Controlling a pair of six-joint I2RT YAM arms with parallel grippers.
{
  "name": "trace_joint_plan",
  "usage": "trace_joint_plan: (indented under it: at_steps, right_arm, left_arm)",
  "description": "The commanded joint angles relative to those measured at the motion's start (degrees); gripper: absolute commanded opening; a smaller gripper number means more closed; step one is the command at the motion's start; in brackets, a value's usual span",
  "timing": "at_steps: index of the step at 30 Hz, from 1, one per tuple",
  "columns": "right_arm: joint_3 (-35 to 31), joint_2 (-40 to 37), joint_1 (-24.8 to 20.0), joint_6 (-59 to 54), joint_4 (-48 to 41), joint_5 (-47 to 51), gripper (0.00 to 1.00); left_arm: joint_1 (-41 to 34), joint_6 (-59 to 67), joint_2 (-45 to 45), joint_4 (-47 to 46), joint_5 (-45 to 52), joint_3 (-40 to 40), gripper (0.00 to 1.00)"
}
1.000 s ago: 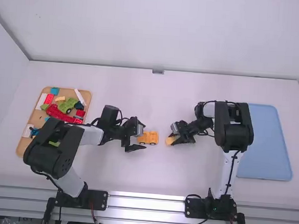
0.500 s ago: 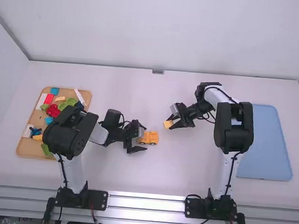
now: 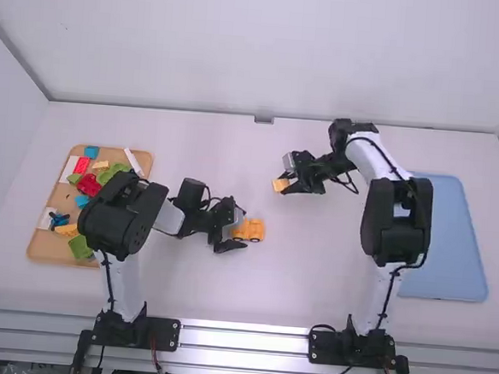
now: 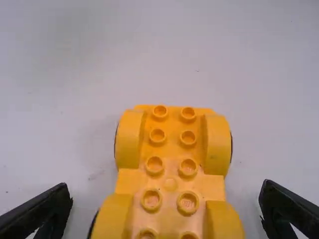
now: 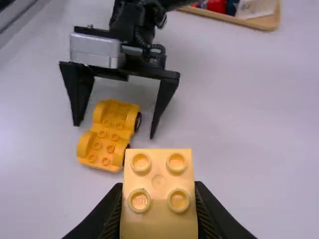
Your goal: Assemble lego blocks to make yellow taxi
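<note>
On the white table (image 3: 312,268), high view, the yellow wheeled base (image 3: 253,231) sits at the left gripper (image 3: 244,229); the right gripper (image 3: 283,184) is beyond it with a yellow block (image 3: 279,186). Left wrist view: jaws spread around the base, probably ready to steady it. Right wrist view: jaws pinch the block studs-up, presumably leaving its underside free for stacking.
</note>
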Motion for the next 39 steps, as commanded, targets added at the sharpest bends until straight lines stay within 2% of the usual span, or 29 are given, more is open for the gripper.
trace_joint_plan:
  at_steps: [1, 3, 6, 8, 10, 12, 14, 15, 22, 30, 37, 39]
  right_arm:
    - [-5.0, -3.5, 0.2, 4.4, 3.7, -1.1, 0.17]
    - [-7.5, -4.5, 0.3, 8.1, 8.4, -0.8, 0.16]
    - [-15.4, -8.7, 1.0, 18.4, 19.7, 1.1, 0.09]
    - [-18.8, -10.5, 1.5, 19.0, 22.5, 0.9, 0.07]
    - [-23.0, -12.0, 2.4, 19.7, 26.3, 0.6, 0.11]
    - [-24.5, -12.0, 3.1, 22.6, 28.4, -0.1, 0.11]
    - [-26.5, -11.8, 4.4, 30.7, 31.8, -0.8, 0.01]
    - [-27.0, -11.8, 4.7, 31.7, 32.4, -0.6, 0.00]
    - [-33.2, -11.8, 8.9, 36.8, 41.1, -0.7, 0.03]
    - [-39.1, -11.8, 10.4, 42.1, 51.5, 1.8, 0.07]
    - [-39.9, -11.8, 12.1, 42.1, 52.4, 2.4, 0.07]
    - [-40.1, -11.8, 12.9, 42.1, 52.4, 2.4, 0.06]
  left_arm:
    - [-0.4, 1.0, 0.6, -0.4, 1.5, 0.1, 0.99]
    - [-0.4, 1.1, 0.6, -0.5, 1.5, 0.1, 0.99]
    - [-0.4, 1.2, 0.6, -0.4, 1.6, 0.2, 0.99]
    - [-0.4, 1.2, 0.6, -0.2, 1.7, 0.1, 0.99]
    - [-0.5, 2.0, 0.6, -0.2, 1.7, 0.1, 0.99]
    - [-0.5, 3.1, 0.6, -0.4, 1.9, 0.1, 0.99]
    - [-0.5, 3.6, 0.6, -0.2, 2.1, 0.1, 0.99]
    - [-0.5, 3.6, 0.6, -0.2, 1.9, 0.1, 0.99]
    - [-0.5, 3.6, 0.6, -0.4, 1.9, 0.1, 0.99]
    - [-0.5, 3.7, 0.6, -0.4, 1.9, 0.3, 0.98]
    - [-1.6, 4.1, 0.7, -0.2, 3.0, 0.5, 0.96]
    - [-2.3, 3.8, 0.7, -0.2, 0.3, 0.5, 0.93]
